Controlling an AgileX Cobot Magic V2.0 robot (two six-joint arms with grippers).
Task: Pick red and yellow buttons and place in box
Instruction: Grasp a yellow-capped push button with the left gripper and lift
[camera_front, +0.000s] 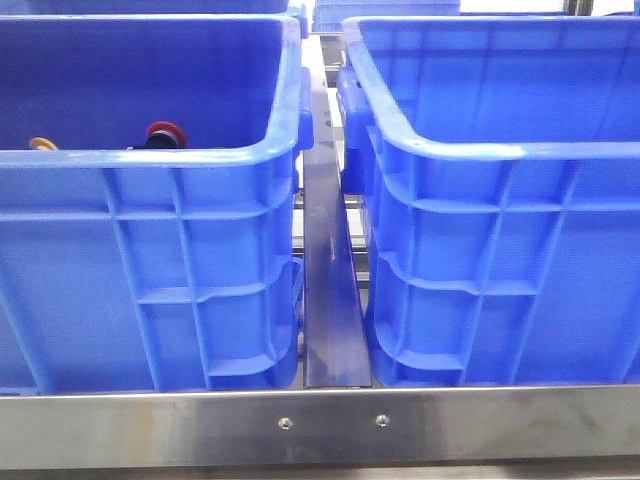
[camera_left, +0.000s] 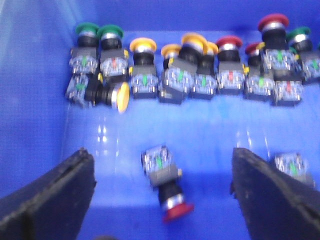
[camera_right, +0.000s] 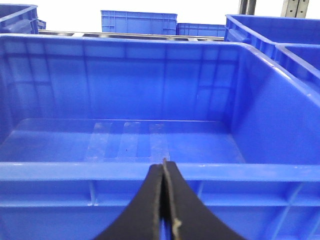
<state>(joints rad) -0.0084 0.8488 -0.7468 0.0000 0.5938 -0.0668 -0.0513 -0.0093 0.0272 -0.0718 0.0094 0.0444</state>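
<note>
My left gripper (camera_left: 160, 165) is open inside a blue crate (camera_left: 35, 75) that holds several push buttons. A red button (camera_left: 167, 187) lies on its side on the crate floor between my fingers (camera_left: 50, 200), untouched. A row of yellow buttons (camera_left: 142, 60), red buttons (camera_left: 272, 35) and green ones stands along the far wall. In the front view a red cap (camera_front: 165, 132) and a yellow cap (camera_front: 40, 143) show in the left crate (camera_front: 150, 160). My right gripper (camera_right: 163, 167) is shut and empty, just outside the rim of an empty blue box (camera_right: 150, 172). Neither gripper shows in the front view.
The two crates stand side by side, with a dark metal rail (camera_front: 330, 300) between them; the right crate (camera_front: 480, 150) is the one beside the left. A steel frame bar (camera_front: 320, 425) runs along the front. More blue crates (camera_right: 137, 22) stand behind.
</note>
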